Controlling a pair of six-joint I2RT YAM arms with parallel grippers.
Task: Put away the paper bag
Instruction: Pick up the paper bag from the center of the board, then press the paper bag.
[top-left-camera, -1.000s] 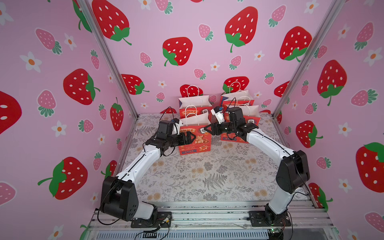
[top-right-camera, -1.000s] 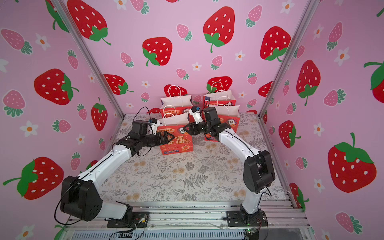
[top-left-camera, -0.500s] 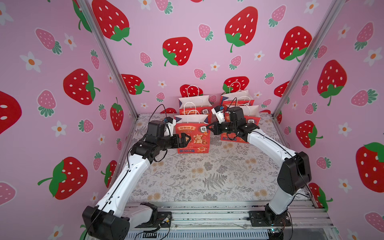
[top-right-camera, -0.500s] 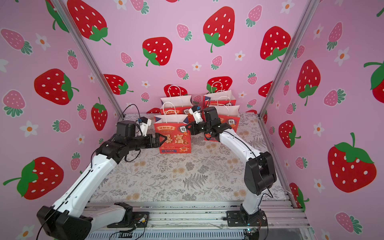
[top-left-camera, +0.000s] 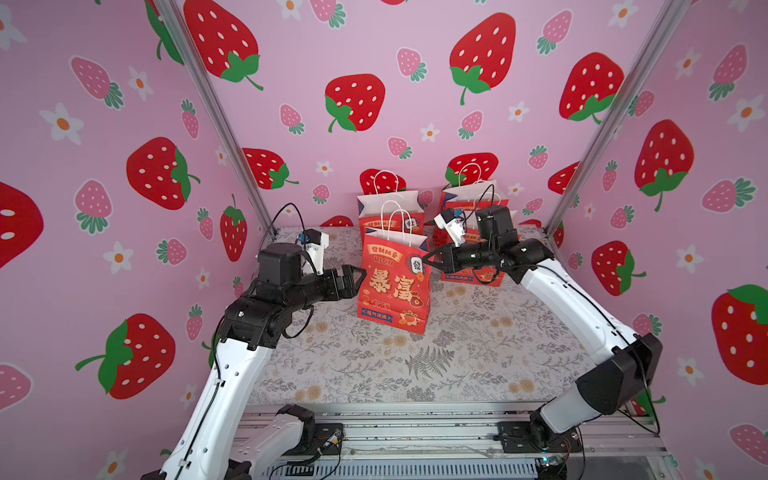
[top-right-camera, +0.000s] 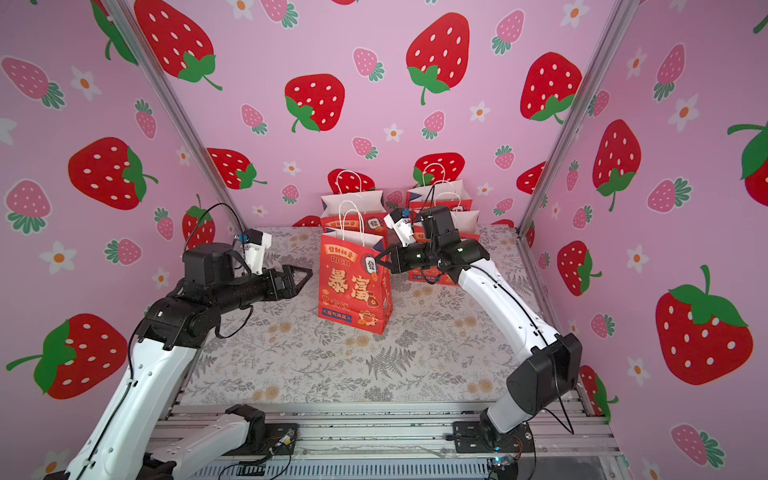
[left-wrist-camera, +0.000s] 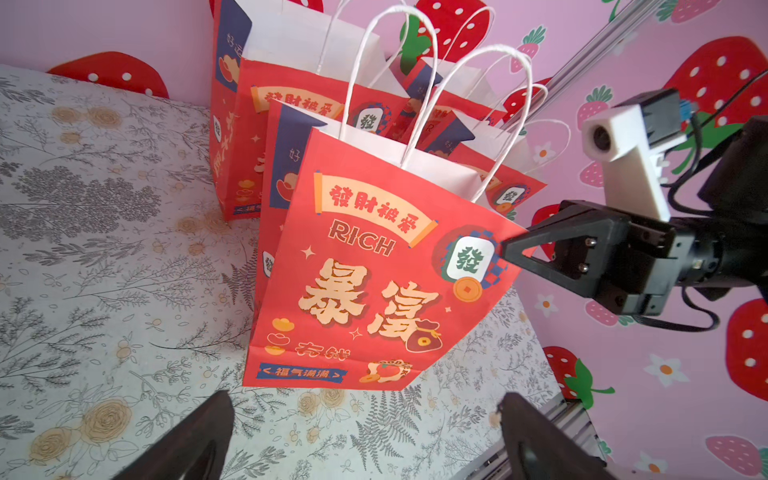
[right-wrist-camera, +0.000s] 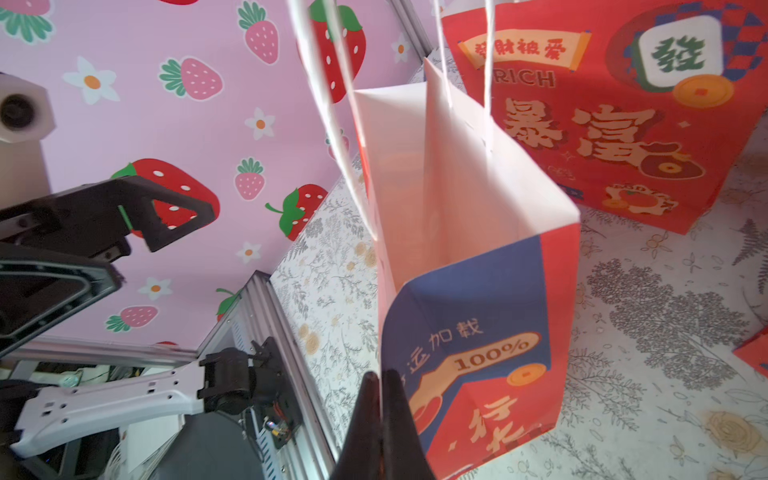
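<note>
The paper bag (top-left-camera: 392, 286) (top-right-camera: 353, 291) is red with white cord handles and stands open on the floral table, in front of the other bags. My right gripper (top-left-camera: 426, 262) (top-right-camera: 378, 261) (right-wrist-camera: 380, 382) is shut on the bag's upper right rim; the right wrist view shows the bag (right-wrist-camera: 478, 291) with its paper edge pinched between the fingers. My left gripper (top-left-camera: 357, 276) (top-right-camera: 305, 276) (left-wrist-camera: 365, 436) is open and empty, a little left of the bag (left-wrist-camera: 374, 291) and not touching it.
A red bag (top-left-camera: 390, 212) stands at the back wall, and two similar bags (top-left-camera: 469, 199) stand at the back right, partly behind the right arm. Pink strawberry walls enclose three sides. The metal rail (top-left-camera: 415, 432) runs along the front.
The left gripper has drawn back leftwards off the bag and stays open. The right gripper has shut on the bag's top right rim.
</note>
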